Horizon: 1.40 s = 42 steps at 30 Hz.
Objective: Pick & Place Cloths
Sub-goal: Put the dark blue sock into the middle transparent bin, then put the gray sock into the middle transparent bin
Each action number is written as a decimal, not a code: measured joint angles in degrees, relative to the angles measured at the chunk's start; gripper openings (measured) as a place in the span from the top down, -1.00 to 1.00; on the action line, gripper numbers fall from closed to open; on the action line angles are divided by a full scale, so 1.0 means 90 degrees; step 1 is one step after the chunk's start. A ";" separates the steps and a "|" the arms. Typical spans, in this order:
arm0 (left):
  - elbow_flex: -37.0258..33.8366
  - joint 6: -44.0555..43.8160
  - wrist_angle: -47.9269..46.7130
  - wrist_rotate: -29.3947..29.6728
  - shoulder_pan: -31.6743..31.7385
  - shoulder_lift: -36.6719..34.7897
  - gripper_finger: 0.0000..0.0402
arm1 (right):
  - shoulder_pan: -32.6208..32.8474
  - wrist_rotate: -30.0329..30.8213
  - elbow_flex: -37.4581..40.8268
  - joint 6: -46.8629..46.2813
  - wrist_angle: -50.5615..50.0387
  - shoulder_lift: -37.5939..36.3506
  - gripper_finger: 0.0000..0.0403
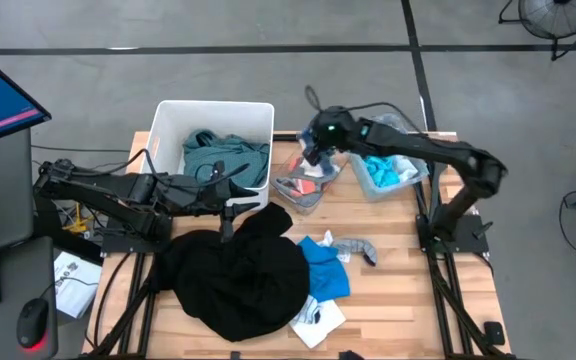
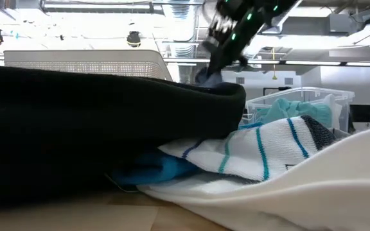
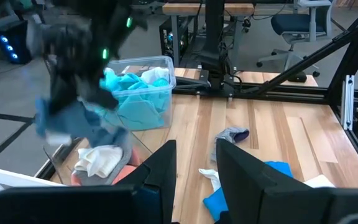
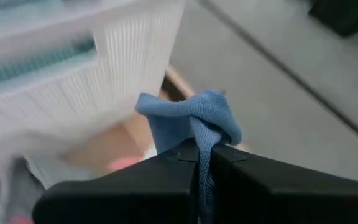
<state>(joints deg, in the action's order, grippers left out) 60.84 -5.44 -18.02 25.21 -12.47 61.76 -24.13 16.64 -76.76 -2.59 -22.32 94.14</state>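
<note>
My right gripper (image 1: pixel 314 150) hangs over the nearer clear bin (image 1: pixel 304 190), shut on a small blue cloth (image 4: pixel 188 118). That cloth also shows in the left wrist view (image 3: pixel 67 121). My left gripper (image 3: pixel 194 167) is open at the far edge of the large black garment (image 1: pixel 238 275), which lies heaped on the table. The teal-green shirt (image 1: pixel 223 155) lies in the white bin (image 1: pixel 168 125). The cyan shirt (image 1: pixel 388 170) fills the second clear bin. A blue piece (image 1: pixel 325 265), a grey sock (image 1: pixel 356 247) and a white piece (image 1: pixel 318 318) lie on the table. My right gripper pinches the small blue cloth between its two fingers at a bunched fold (image 4: pixel 204 140). The rest of the cloth bulges out past the fingertips and hangs (image 3: pixel 73 124) below the gripper, lifted clear over the clear bin.
The nearer clear bin holds white and orange pieces (image 3: pixel 98 162). A striped white sock (image 2: pixel 268 151) lies beside the black garment close to the low camera. Bare wood (image 1: pixel 408 260) shows on the table's right side. A monitor and a keyboard stand off the table's left.
</note>
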 joint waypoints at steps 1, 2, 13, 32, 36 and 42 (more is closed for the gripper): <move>0.0000 -0.0028 0.0000 -0.0002 0.0000 0.0000 0.51 | -0.0003 -0.0056 0.0001 -0.0019 -0.0038 0.0169 1.00; 0.0000 -0.0099 0.0000 -0.0001 0.0000 0.0000 0.51 | -0.0006 -0.0134 0.0001 -0.0031 -0.0101 0.0328 1.00; 0.0000 -0.0287 -0.0009 -0.0029 0.0000 0.0000 0.51 | -0.0081 -0.0522 0.0006 -0.0267 -0.0782 0.1534 0.98; 0.0000 -0.0279 0.0004 -0.0049 0.0002 0.0000 0.51 | 0.0425 -0.1460 -0.0558 -0.0232 -0.3273 -0.0573 -0.35; 0.0000 -0.0279 0.0002 -0.0048 0.0002 0.0000 0.51 | 0.1310 -0.1750 -0.0535 -0.0910 -0.4126 -0.1150 -0.37; 0.0000 -0.0272 -0.0001 -0.0049 0.0005 0.0000 0.51 | 0.3065 -0.1703 0.0465 -0.2161 -0.3999 -0.1582 -0.37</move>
<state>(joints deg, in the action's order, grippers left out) 60.84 -7.88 -18.03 24.77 -12.43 61.76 3.46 1.32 -72.57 -22.04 -58.30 79.91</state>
